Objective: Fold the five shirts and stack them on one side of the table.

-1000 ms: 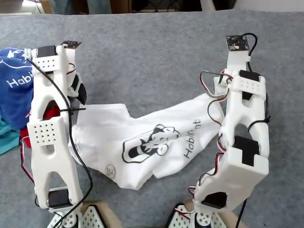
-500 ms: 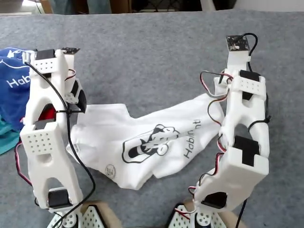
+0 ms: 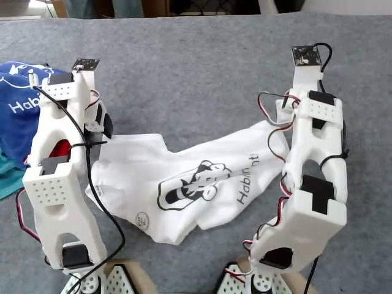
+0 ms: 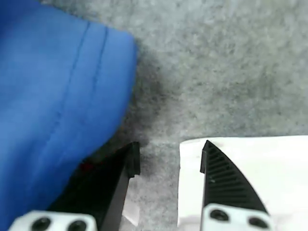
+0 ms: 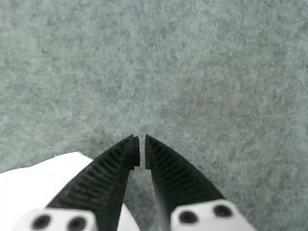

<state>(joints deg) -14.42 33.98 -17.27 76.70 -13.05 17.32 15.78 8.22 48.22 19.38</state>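
Left gripper (image 4: 171,144) gapes at white shirt (image 3: 135,168) bearing black lettering.

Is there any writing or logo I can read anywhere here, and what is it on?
Crumpled white cotton shirt: black lettering beside a cartoon drawing, broken by a fold, not readable whole.
Small round stamp on the same shirt: too small to read.
Bunched blue fabric shirt: white lettering, cut off by the left arm, not readable whole.

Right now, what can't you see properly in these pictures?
- Blue shirt: high view, cut by the left edge.
- Red cloth: high view, mostly behind the left arm.
- White shirt: high view, right end under the right arm.
- Teal cloth: high view, cut by the left edge.
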